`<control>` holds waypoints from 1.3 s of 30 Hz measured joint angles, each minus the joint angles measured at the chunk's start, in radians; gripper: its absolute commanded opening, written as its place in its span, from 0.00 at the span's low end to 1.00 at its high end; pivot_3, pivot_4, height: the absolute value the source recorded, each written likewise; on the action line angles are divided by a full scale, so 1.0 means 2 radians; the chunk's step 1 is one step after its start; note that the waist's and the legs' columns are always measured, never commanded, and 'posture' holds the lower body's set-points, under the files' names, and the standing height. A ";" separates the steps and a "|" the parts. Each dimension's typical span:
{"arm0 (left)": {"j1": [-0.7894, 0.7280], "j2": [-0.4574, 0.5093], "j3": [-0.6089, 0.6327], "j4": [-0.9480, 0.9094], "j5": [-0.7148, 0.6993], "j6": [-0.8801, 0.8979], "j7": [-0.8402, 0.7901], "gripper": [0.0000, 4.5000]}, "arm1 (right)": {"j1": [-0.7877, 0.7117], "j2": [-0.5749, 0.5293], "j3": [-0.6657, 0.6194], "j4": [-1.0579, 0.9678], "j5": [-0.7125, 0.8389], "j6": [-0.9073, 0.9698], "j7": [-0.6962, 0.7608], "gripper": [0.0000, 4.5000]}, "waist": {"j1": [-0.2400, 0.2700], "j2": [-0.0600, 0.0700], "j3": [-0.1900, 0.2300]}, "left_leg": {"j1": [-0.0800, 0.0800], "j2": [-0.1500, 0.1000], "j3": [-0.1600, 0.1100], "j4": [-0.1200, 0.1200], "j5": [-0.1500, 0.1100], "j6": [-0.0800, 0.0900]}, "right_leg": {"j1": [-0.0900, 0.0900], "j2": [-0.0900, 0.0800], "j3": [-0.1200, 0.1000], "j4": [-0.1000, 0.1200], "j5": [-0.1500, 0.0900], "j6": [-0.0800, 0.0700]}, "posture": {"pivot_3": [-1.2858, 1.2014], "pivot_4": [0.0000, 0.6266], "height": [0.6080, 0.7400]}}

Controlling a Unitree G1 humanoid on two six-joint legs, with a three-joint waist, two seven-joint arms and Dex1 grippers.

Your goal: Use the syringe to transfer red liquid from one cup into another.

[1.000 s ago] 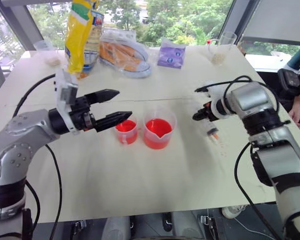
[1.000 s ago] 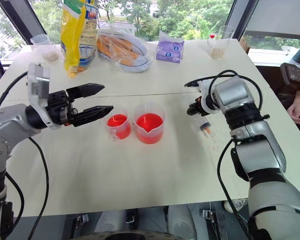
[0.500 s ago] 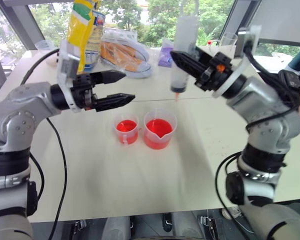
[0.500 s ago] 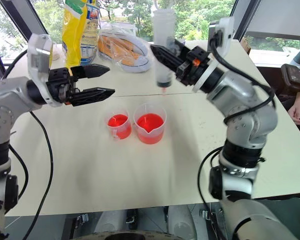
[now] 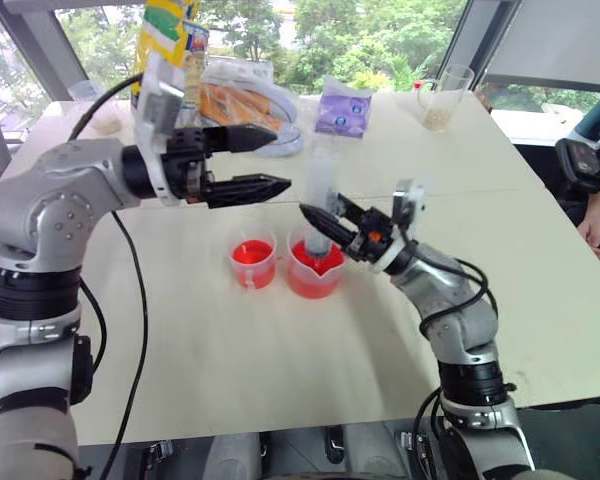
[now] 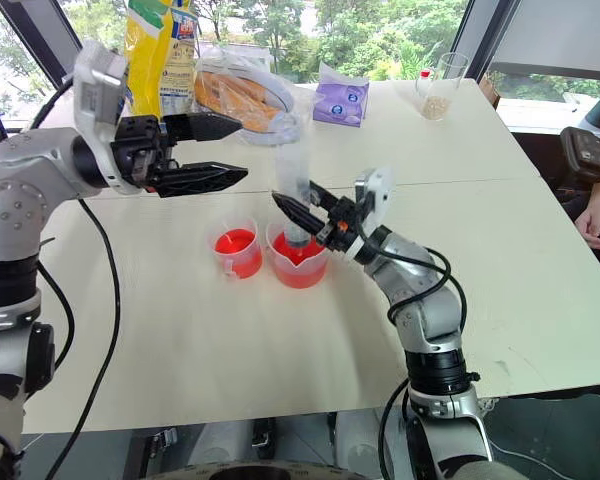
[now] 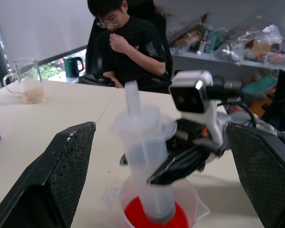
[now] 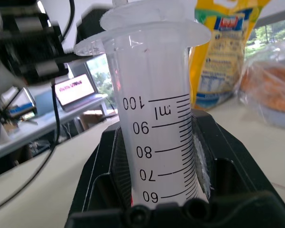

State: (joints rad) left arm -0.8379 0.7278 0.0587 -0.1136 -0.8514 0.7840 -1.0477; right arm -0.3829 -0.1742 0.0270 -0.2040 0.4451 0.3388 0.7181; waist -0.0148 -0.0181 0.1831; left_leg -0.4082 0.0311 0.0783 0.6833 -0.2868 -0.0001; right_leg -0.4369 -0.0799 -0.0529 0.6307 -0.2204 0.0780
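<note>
**Syringe carried down into the wide beaker**

Left eye view shows what half a second changed: the right gripper (image 5: 325, 225), fingers clamped around the large clear plastic syringe with printed scale marks (image 5: 323, 195), has swung down from high over the far side of the table, so the barrel now stands nearly upright with its tip inside the wider clear spouted beaker of red liquid (image 5: 315, 270). A second ago that syringe was already held low over the table at the right. By my reading the tip is placed for drawing, and the white plunger still needs pulling. The left gripper (image 5: 270, 162), fingers spread wide and holding nothing, has risen and hovers level just beside the syringe's upper end, likely meant for that pull.

The smaller narrow clear cup with red inside (image 5: 252, 259) stands just beside the beaker, close enough to be knocked. Well behind sit a yellow bag (image 5: 166, 40), a purple packet (image 5: 342, 108) and a clear mug with beige contents (image 5: 442, 97)
</note>
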 measured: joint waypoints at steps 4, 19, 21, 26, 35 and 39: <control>0.000 -0.014 -0.009 -0.001 0.006 0.001 -0.001 1.00 | 0.008 -0.009 0.012 0.000 -0.020 -0.032 0.001 0.30 | 0.001 0.000 0.000 | 0.000 0.000 0.000 0.000 0.000 0.000 | 0.000 0.000 0.000 0.000 0.000 0.000 | 0.52 0.24 1.00; 0.000 -0.076 -0.028 0.011 0.036 -0.004 0.009 1.00 | 0.010 -0.045 0.030 -0.016 -0.034 -0.028 0.002 0.30 | 0.001 0.000 0.000 | 0.001 0.000 0.000 0.000 0.000 0.000 | 0.001 0.000 0.000 0.000 0.000 0.000 | 0.52 0.24 1.00; 0.000 -0.081 -0.028 0.012 0.038 -0.004 0.012 1.00 | 0.010 -0.046 0.031 -0.019 -0.034 -0.024 0.002 0.30 | 0.001 0.000 0.000 | 0.001 0.000 0.000 0.000 0.000 0.000 | 0.001 0.000 0.000 0.000 0.000 0.000 | 0.52 0.24 1.00; 0.000 -0.086 -0.028 0.013 0.039 -0.001 0.015 1.00 | 0.008 -0.046 0.031 -0.020 -0.034 -0.020 0.002 0.30 | 0.001 0.000 0.000 | 0.001 0.000 0.000 0.000 0.000 0.000 | 0.001 0.000 0.000 0.000 0.000 0.000 | 0.52 0.24 1.00; 0.000 -0.082 -0.028 0.016 0.041 0.012 0.015 0.36 | 0.003 -0.047 0.031 -0.020 -0.034 -0.010 0.002 0.30 | 0.001 0.000 0.000 | 0.001 0.000 0.000 0.000 0.000 0.000 | 0.001 0.000 0.000 0.000 0.000 0.000 | 0.52 0.24 1.00; 0.000 -0.081 -0.027 0.022 0.050 0.010 0.017 0.01 | 0.001 -0.051 0.032 -0.020 -0.034 -0.009 0.005 0.30 | 0.001 0.000 0.000 | 0.001 0.000 0.000 0.000 0.000 0.000 | 0.001 0.000 0.000 0.000 0.000 0.000 | 0.52 0.24 1.00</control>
State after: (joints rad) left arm -0.8372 0.5655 0.0056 -0.0689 -0.7511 0.8046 -1.0133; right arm -0.3814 -0.2762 0.0918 -0.2432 0.3777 0.3214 0.7273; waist -0.0125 -0.0185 0.1829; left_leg -0.4061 0.0311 0.0775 0.6836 -0.2866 -0.0002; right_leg -0.4341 -0.0798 -0.0529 0.6306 -0.2204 0.0780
